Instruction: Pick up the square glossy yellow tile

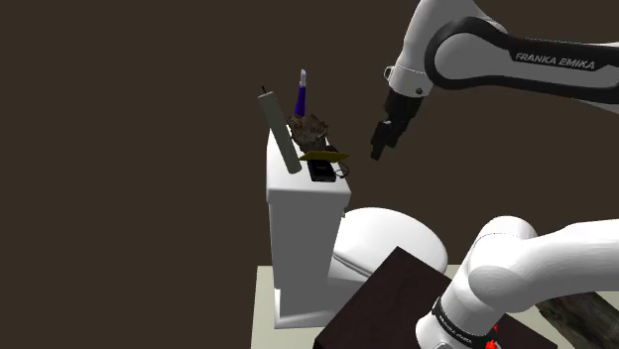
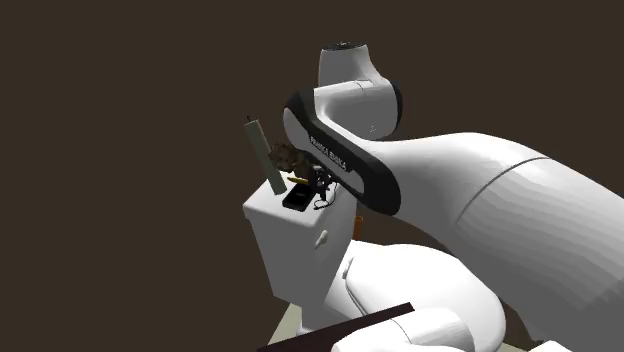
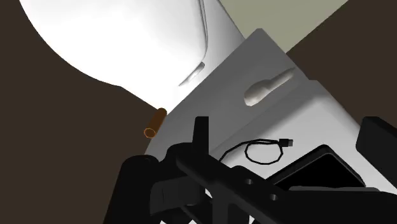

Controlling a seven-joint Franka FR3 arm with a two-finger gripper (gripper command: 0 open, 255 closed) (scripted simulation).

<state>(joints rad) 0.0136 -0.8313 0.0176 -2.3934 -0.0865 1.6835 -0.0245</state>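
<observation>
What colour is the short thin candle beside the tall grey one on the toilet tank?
Purple; the candle shows best in the shoulder view.

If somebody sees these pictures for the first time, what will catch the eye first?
First the white toilet tank, its top crowded with small things: a leaning grey candle, a purple stick and the yellow tile. Then the black gripper, hanging in the air to the shoulder view's right of the tile.
</observation>
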